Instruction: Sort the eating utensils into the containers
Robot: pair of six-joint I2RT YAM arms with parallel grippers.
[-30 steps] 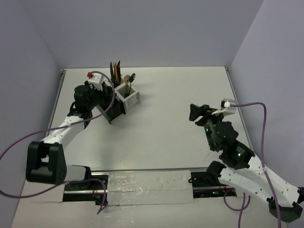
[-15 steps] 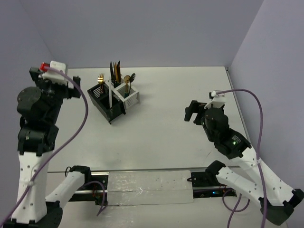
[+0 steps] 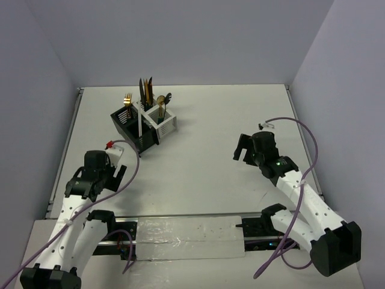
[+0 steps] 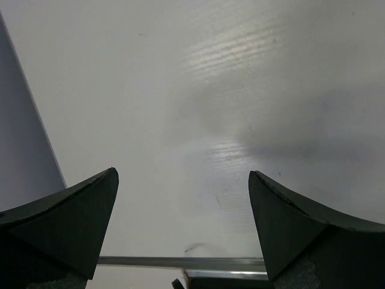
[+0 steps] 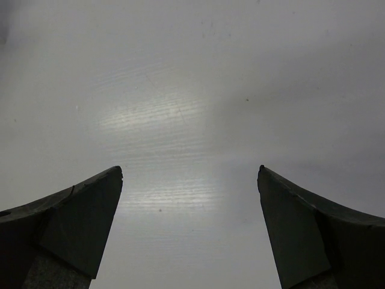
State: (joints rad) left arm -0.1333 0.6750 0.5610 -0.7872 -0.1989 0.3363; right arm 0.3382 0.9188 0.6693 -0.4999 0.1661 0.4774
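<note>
At the near edge a shiny sheet (image 3: 186, 236) lies between the two arm bases. Just beyond it, the left gripper (image 4: 183, 173) hangs over the near-left part of the table (image 3: 210, 120); its wrist camera shows its dark fingers (image 4: 72, 211) spread wide with only bare white surface between them. The right gripper (image 5: 190, 168) sits over the right half of the table, a little farther in; its fingers (image 5: 78, 211) are likewise parted and hold nothing. Both are well apart from the caddies.

Farther back, left of centre, the black caddy (image 3: 133, 132) and the white caddy (image 3: 165, 122) stand joined side by side, set at an angle. A gold fork (image 3: 127, 99) stands head-up in the black one; a pale chopstick (image 3: 139, 123) rises by the wall the two share. A gold spoon (image 3: 160, 101) and a black spoon (image 3: 168, 96) stand in the white one. Two dark utensils (image 3: 145, 90) stand tallest at the back; which compartment holds them I cannot tell.
</note>
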